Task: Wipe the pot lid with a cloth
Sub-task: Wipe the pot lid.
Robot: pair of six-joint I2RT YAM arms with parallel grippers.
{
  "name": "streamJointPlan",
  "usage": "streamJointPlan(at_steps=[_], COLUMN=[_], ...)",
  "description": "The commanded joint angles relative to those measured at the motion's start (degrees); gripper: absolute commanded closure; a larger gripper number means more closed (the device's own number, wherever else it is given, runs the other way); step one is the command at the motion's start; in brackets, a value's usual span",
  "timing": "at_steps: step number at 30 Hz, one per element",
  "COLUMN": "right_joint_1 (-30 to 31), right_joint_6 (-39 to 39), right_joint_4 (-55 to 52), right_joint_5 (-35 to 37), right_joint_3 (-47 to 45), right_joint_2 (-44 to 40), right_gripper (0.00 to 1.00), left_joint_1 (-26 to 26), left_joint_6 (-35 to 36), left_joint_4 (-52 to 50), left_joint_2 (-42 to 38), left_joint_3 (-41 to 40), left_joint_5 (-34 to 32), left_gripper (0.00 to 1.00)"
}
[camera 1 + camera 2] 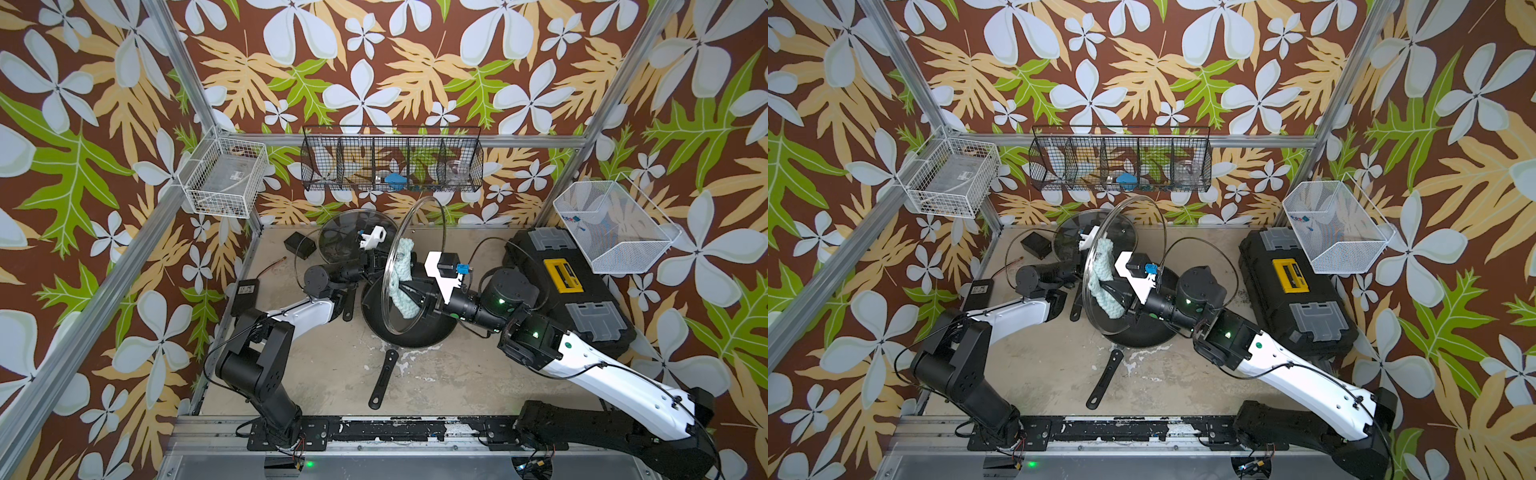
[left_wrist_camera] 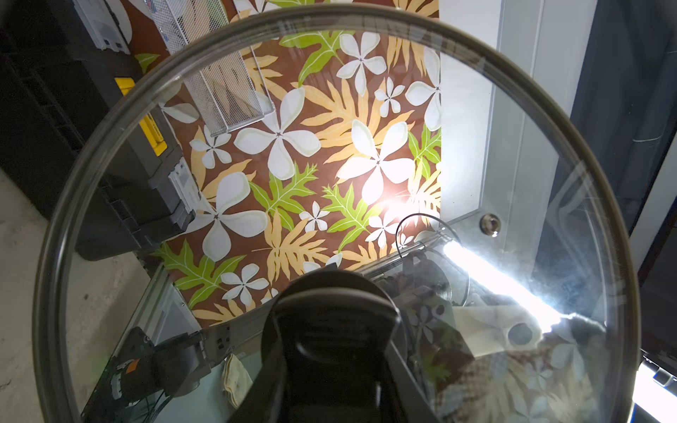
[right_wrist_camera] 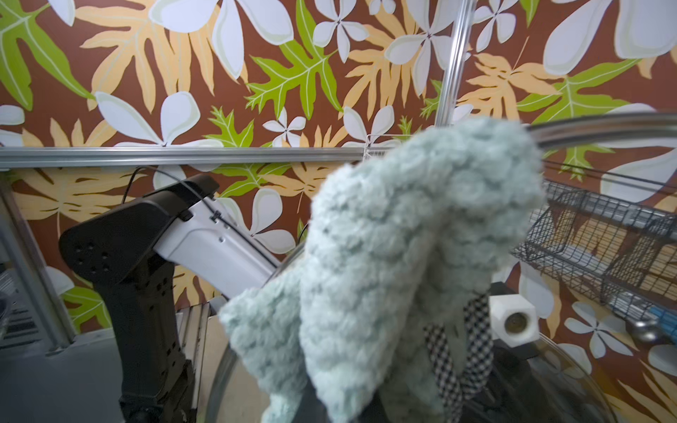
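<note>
The pot lid (image 1: 424, 224) (image 1: 1136, 220), clear glass with a metal rim, stands on edge above a black frying pan. My left gripper (image 1: 376, 264) is shut on its black central handle (image 2: 335, 311) from the left side. In the left wrist view the lid's glass (image 2: 329, 146) fills the picture. The fluffy pale teal cloth (image 1: 402, 274) (image 1: 1105, 282) (image 3: 403, 256) is pressed against the lid's right face. My right gripper (image 1: 409, 291) (image 1: 1121, 293) is shut on the cloth. Its black fingers (image 3: 445, 366) are mostly buried in the cloth.
A black frying pan (image 1: 415, 336) lies under the lid, handle (image 1: 384, 378) toward the front. A smaller glass lid (image 1: 345, 239) leans at the back. A black toolbox (image 1: 569, 291) fills the right side. Wire baskets (image 1: 390, 164) hang on the walls. Two black power bricks (image 1: 245, 295) sit at left.
</note>
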Motion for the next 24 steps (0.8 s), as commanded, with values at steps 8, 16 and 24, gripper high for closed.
streamJointPlan(at_steps=[8,16,24], right_joint_1=[0.3,-2.9,-15.6], right_joint_6=[-1.3,-0.2,2.6], right_joint_4=[-2.2,-2.3,-0.1], right_joint_5=[5.9,7.3,3.3], right_joint_3=[-11.5,-17.6,-21.5], right_joint_2=[-5.6,-7.0,-7.6], right_gripper=[1.00,1.00,1.00], left_joint_1=[-0.1,0.2,0.2], left_joint_6=[-1.3,-1.8,-1.8], left_joint_4=[15.5,15.5,15.5], left_joint_2=[-0.7,-1.1,-2.2], left_joint_3=[1.1,1.7,1.7], left_joint_5=[-3.3,-3.1,-2.8], left_gripper=[1.00,1.00,1.00])
